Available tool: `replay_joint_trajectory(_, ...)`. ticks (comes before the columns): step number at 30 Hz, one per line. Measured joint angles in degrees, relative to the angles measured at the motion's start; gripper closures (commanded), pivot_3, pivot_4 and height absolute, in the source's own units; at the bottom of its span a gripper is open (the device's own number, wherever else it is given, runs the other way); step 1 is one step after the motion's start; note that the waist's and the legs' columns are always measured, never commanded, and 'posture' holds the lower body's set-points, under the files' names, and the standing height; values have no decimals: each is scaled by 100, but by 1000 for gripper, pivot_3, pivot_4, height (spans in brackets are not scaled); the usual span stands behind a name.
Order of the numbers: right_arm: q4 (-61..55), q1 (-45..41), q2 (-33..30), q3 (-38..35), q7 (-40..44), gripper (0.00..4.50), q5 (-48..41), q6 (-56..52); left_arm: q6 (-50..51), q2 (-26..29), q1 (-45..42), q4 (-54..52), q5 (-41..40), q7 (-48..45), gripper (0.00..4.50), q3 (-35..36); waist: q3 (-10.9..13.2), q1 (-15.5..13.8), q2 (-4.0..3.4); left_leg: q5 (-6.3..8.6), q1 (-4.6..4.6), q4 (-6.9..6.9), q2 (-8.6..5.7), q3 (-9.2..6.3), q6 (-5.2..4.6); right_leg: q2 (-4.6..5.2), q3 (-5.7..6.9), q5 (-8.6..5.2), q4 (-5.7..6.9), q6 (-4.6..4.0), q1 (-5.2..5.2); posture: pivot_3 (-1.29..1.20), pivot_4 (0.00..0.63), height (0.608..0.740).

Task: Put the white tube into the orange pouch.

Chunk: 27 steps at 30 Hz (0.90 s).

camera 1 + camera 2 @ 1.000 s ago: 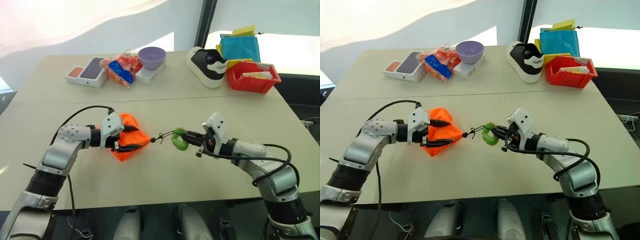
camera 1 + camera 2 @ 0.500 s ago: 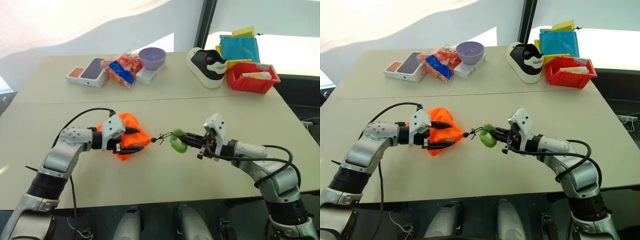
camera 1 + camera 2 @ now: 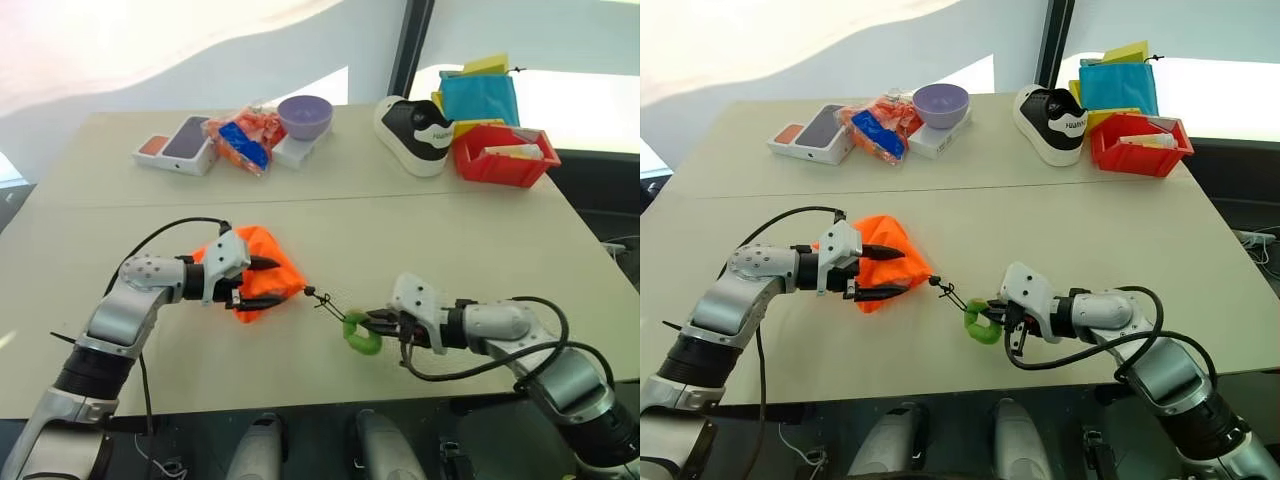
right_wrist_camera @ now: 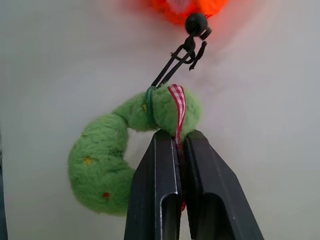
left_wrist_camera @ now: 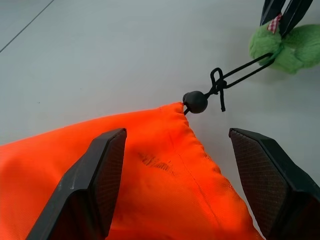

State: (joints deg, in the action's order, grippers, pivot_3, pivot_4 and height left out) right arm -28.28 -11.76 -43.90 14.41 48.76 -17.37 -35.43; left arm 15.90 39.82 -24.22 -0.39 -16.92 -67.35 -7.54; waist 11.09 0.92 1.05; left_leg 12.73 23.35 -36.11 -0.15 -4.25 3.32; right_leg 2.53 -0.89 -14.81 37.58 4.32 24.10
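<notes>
Right end effector (image 4: 177, 150) is pinched together on the checked ribbon tag of the green ring (image 3: 982, 322), cord (image 5: 240, 72) running taut-ish back to the toggle bead (image 5: 195, 101) at the pouch neck. Left end effector (image 5: 192, 165) has its fingers spread wide, straddling the pouch (image 3: 258, 270) near the neck; can't tell if the pads actually press the fabric. Pouch lies on the worktop (image 3: 420, 240), neck flat and wide, not cinched.

Tube: likely the white item in the red bin (image 3: 500, 155) at the far right of the worktop, too small to confirm cap or print. Well apart from the pouch either way.

Risks from here:
- Pulling the ring tightens the drawstring rather than opening it. Mouth stays closed, no way in for the tube.
- If left isn't really pinning the fabric, the whole pouch slides towards the right hand when the cord is pulled.
- Grip is on a thin ribbon tag, not the ring body; could slip out under load.
- Both hands busy on the pouch, nothing free to fetch the tube. Neither one is holding the mouth open.
</notes>
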Motion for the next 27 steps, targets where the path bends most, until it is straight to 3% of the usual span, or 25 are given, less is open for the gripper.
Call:
replay_joint_trajectory(11, -18, -26, 18, 53, 29, 4476, 110, 69, 3, 19, 5, -26, 1, -118, 1009, 0, 0, -5, 0, 0, 0, -3, 0, 0, 0, 0, 0, 1, 0, 1, -2, 0, 150, 740)
replay_joint_trajectory(17, 804, -432, 28, -155, -398, 4476, 674, 337, 13, 22, 108, -79, 1, -130, 1009, -13, 0, -5, 0, 0, -1, -4, 0, 1, 0, 0, 0, 4, 0, -3, -3, 0, 150, 740)
replay_joint_trajectory(27, 1946, -1086, 472, 104, -861, 4476, 1714, 940, 236, -89, 121, -261, -109, -54, 1009, 4, 0, 2, 0, 0, -1, -4, -1, 2, 0, 1, -1, 6, 0, 0, -3, 0, 150, 740)
